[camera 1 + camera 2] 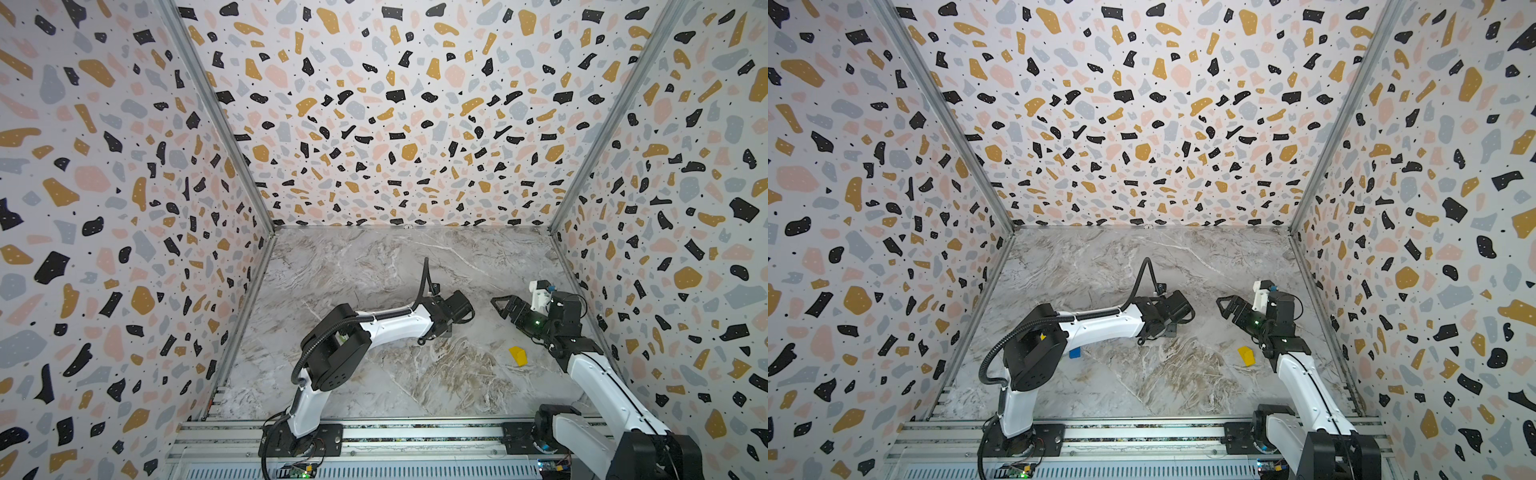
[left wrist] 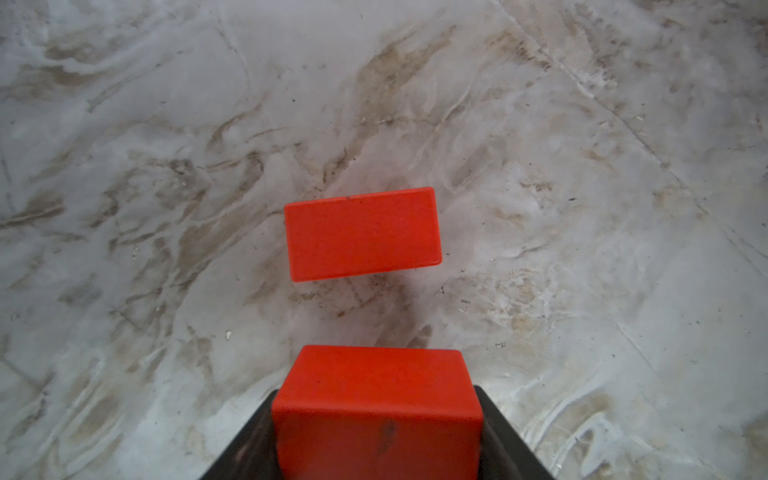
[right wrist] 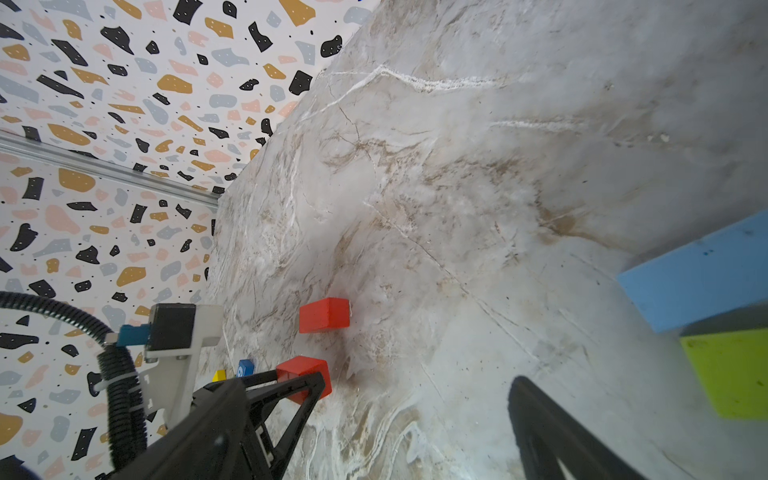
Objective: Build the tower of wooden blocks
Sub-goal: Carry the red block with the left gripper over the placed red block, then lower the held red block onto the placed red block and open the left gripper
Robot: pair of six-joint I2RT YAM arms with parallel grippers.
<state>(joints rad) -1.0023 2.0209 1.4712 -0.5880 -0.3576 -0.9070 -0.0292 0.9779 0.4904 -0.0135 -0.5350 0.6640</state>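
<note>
L hand (image 1: 444, 328) pointing down over mid surface (image 1: 374, 270), partly closed, clamped on held red slab (image 2: 376, 407). Dark jaws show on either side of it in L wrist view. Loose red slab (image 2: 361, 233) lying flat on surface just ahead of held one, gap btwn them, not touching. Same pair in R wrist view: loose red slab (image 3: 324, 315) and held red slab (image 3: 303, 374), near each other. Can't tell if held one touches surface.

R hand (image 1: 500, 306) hanging right of L hand, tips toward it, jaws spread fully wide, gripping nothing.

Yellow wedge (image 1: 518, 356) alone on surface near R arm, well apart from both slabs. Blue cube (image 1: 1074, 353) peeking out under L arm elbow in a top view.

In R wrist view, close to cam: big blue blk (image 3: 698, 278) right beside lime blk (image 3: 731, 374), can't tell if stacked. Far off past the slabs: small blue cube (image 3: 245, 368) w/ white mark, next to small yellow blk (image 3: 219, 375).
</note>
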